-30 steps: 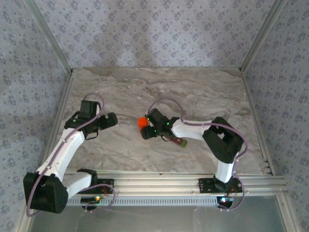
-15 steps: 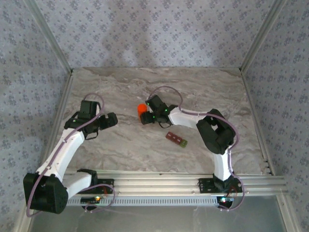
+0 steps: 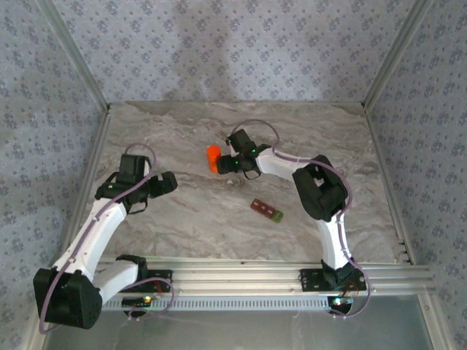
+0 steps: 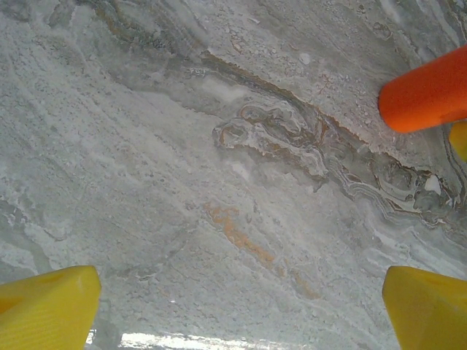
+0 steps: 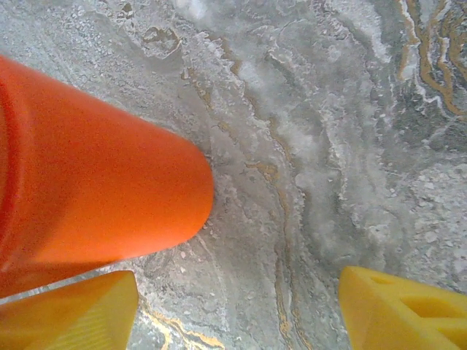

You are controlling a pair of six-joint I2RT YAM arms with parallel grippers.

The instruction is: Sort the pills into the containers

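Note:
The orange bottle [image 3: 213, 157] stands on the marble table [image 3: 182, 219] at mid-table. In the right wrist view the orange bottle [image 5: 87, 189] is large and close at the left. It stands just ahead of the left yellow fingertip [image 5: 69, 313]. My right gripper [image 5: 237, 299] is open over bare marble, right beside the bottle [image 3: 222, 162]. The containers [image 3: 267, 211], a dark red strip with a green end, lie flat to the near right. My left gripper [image 3: 171, 182] is open to the bottle's left, with only table between its fingertips [image 4: 47, 306]; the bottle [image 4: 430, 91] stands ahead of it. The pills are out of view.
Patterned walls with metal corner posts [image 3: 80, 65] enclose the table on three sides. An aluminium rail [image 3: 241, 273] runs along the near edge by the arm bases. The right arm's elbow [image 3: 317, 189] stands above the table just right of the containers.
The right arm has swung away from me and the bottle has moved with it toward the far side. The containers strip has come out from under the arm. The right jaws have hardly widened.

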